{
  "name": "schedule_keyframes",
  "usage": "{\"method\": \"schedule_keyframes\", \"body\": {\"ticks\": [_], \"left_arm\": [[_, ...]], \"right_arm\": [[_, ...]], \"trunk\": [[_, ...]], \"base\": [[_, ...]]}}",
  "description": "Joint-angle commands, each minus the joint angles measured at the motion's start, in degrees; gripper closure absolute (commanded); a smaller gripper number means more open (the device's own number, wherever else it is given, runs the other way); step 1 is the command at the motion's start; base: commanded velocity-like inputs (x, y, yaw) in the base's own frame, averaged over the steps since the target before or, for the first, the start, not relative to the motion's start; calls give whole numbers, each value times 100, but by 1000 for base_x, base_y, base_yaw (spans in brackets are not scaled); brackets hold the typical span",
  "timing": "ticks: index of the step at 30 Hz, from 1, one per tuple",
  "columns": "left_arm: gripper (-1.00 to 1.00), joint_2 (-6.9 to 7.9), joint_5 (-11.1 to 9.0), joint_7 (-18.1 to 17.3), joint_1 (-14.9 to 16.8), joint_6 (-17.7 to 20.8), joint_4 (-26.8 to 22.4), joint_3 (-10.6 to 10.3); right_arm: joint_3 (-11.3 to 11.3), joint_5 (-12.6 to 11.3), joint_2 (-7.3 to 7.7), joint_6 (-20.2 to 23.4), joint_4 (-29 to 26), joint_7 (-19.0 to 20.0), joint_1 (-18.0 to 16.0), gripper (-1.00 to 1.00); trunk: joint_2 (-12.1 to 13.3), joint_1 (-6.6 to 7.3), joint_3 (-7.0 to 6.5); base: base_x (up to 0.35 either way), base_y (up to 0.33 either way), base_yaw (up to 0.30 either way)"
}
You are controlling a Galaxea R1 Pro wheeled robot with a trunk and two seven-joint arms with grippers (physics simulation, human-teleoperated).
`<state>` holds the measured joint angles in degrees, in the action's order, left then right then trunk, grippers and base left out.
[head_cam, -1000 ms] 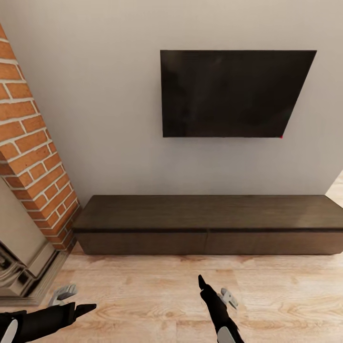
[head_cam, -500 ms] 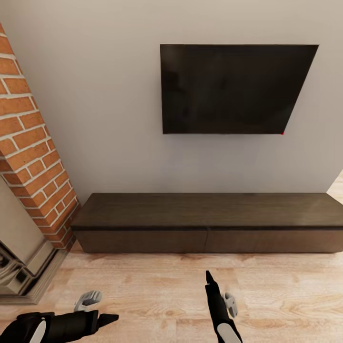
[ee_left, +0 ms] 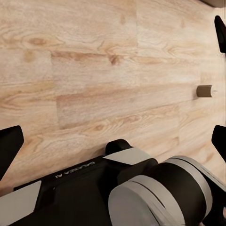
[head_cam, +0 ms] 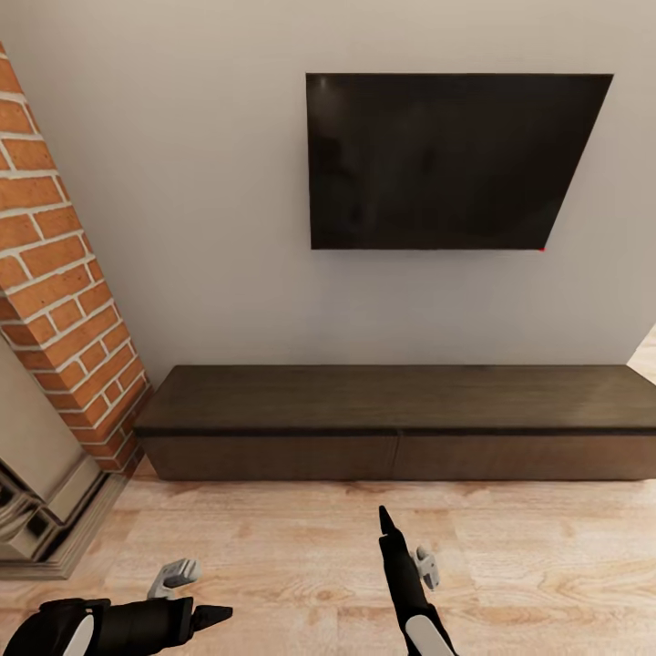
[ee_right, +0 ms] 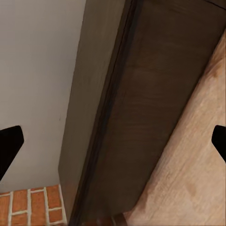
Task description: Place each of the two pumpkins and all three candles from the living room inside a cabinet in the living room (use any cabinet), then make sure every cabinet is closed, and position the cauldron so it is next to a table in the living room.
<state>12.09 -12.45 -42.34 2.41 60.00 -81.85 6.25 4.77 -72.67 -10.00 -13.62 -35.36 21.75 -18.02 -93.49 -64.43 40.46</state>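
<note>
Long, low dark brown cabinet [head_cam: 401, 424] standing against the pale wall [head_cam: 200, 200], its two flat fronts closed and meeting at a seam near the middle; the right wrist view shows the same cabinet [ee_right: 141, 108] close by, with its top, dark edge strip and front running down to the floor. A small stubby brown candle [ee_left: 204, 91] stands upright on the wooden floor [ee_left: 94, 61] in the left wrist view, apart from the arm and beside nothing else. Above the cabinet, a black television [head_cam: 446, 159] hangs on the wall. To the left, a red brick column [head_cam: 64, 301] slants down to a grey stone base [head_cam: 46, 510] at floor level. In the head view the light plank floor [head_cam: 547, 565] spreads before the cabinet, and both arms reach over it: the left gripper [head_cam: 196, 592] at lower left with its fingers spread apart, holding nothing, and the right gripper [head_cam: 405, 547] near the middle, pointing toward the cabinet, its fingers likewise apart and empty; the black fingertips sit at opposite edges of each wrist view
</note>
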Motion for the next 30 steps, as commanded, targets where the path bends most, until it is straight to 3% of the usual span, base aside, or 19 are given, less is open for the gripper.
{"method": "schedule_keyframes", "body": {"ticks": [1,5,9,17,21,24,25,30], "left_arm": [[-100,6,-2,-79,2,0,1,0],[-100,36,11,-605,2,0,3,0],[-100,50,30,-956,4,0,3,-1],[-100,54,41,-1097,4,0,10,7],[-100,173,20,-1129,2,0,11,37],[-100,314,7,-1180,3,0,11,56],[-100,376,3,-1245,4,0,11,62],[-100,432,4,-1421,4,0,11,68]], "right_arm": [[-30,-33,0,11,14,228,15,-100],[-149,-217,0,25,39,704,45,-100],[-164,-222,0,23,51,774,45,-100],[-184,-258,0,19,93,777,44,-100],[-221,-324,0,74,98,833,50,-100],[-253,-505,0,243,99,1045,52,-100],[-264,-686,0,393,99,1259,53,-100],[-273,-935,0,843,124,1657,53,-100]], "trunk": [[-42,-23,19],[-202,-111,90],[-362,-198,162],[-683,-374,306],[-844,-462,378],[-964,-528,431],[-1004,-550,449],[-1205,-660,539]], "base": [[0,0,0],[0,0,0],[0,0,0],[0,0,0],[0,0,0],[0,0,0],[0,0,0],[0,0,0]]}}
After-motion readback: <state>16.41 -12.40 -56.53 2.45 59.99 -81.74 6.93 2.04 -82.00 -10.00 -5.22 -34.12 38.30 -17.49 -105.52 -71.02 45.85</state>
